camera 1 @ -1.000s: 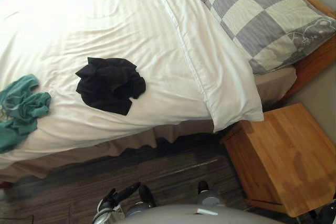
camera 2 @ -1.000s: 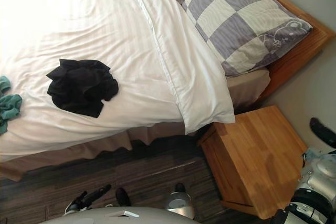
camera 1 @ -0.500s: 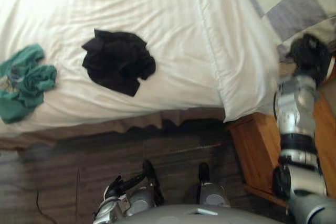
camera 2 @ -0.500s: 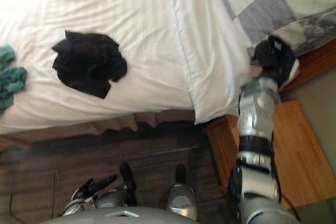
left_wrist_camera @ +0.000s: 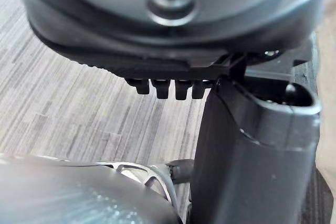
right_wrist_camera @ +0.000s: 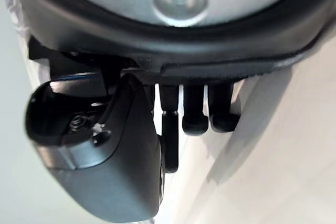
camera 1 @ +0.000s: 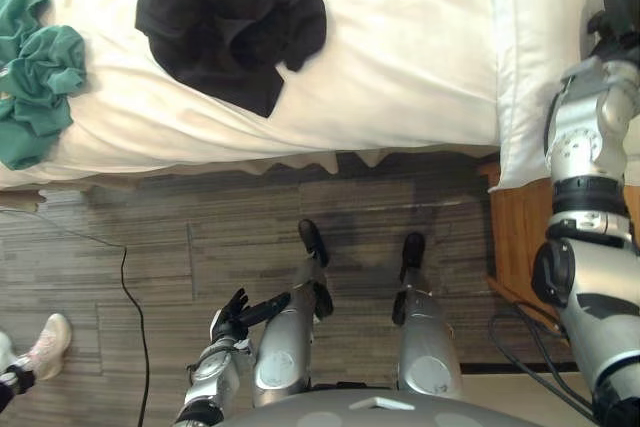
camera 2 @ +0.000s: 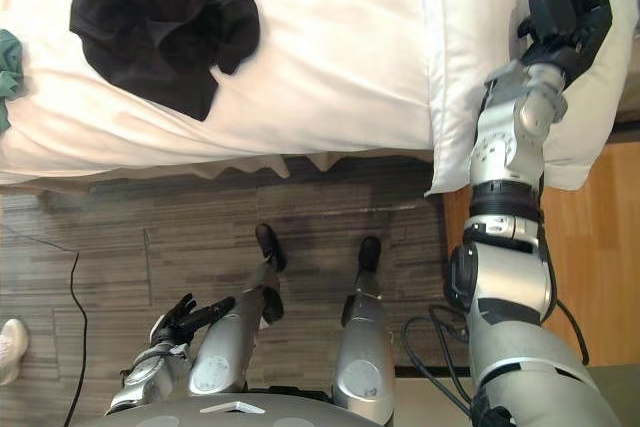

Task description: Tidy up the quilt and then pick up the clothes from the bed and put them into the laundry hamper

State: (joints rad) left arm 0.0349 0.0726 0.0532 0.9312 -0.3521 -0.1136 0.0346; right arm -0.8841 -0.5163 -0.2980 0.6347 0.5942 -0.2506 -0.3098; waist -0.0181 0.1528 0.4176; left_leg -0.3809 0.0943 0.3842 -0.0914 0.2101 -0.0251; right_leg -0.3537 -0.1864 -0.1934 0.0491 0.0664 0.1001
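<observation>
I hold my right hand (camera 2: 565, 7) over the quilt (camera 2: 340, 57) edge, fingers closed and gripping nothing, to straighten it first; the black clothes (camera 1: 225, 12) lie on it untouched, and my left hand (camera 1: 233, 317) hangs open.

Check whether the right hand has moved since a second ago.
Yes. The right hand was beside the wooden nightstand; now it is stretched out past the nightstand, over the folded edge of the white quilt.
</observation>
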